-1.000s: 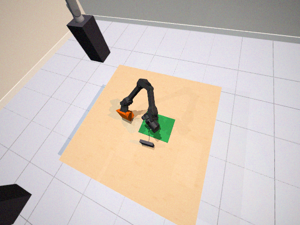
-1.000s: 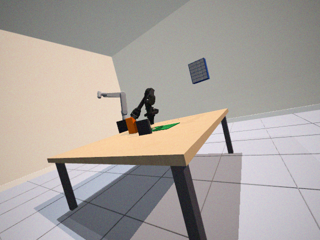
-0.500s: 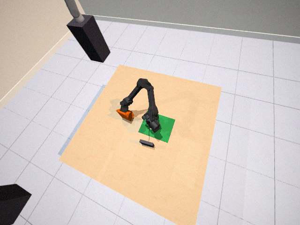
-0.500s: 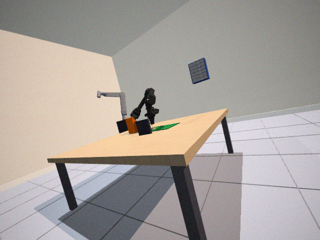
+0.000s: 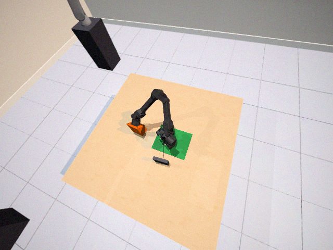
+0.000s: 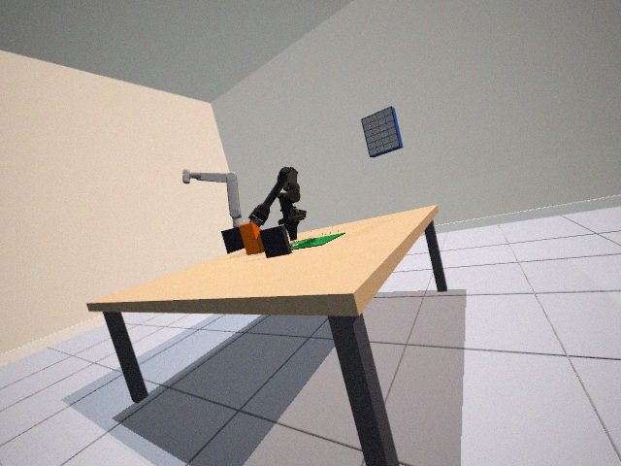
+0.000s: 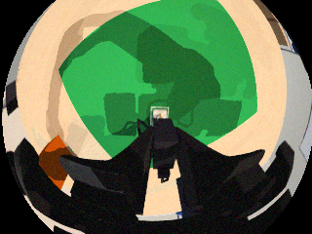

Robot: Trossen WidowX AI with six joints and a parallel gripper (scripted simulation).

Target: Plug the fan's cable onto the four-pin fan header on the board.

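The top view shows me a thin dark cable [image 5: 163,151] [image 7: 139,128], which runs from a low black box [image 5: 161,160] [image 6: 275,242] toward the black gripper [image 5: 164,142] [image 6: 294,237] [image 7: 163,131]. In the exterior view I cannot follow this cable, but there I see that the gripper points downward, very near the flat green board [image 5: 185,139] [image 6: 320,242] [image 7: 107,63]. Only this view shows also the blue-edged grey panel [image 6: 381,131] against the wall.

The wrist view shows a small pale rectangular frame [image 7: 160,111] on the board, just at the fingertips, and a dark bend of the cable beside them. The fingers are closed around the cable's plug, so the plug is at their tips, above the board's edge area. Its shape is mostly hidden by the fingers, and I cannot tell if it is fully down on the header.
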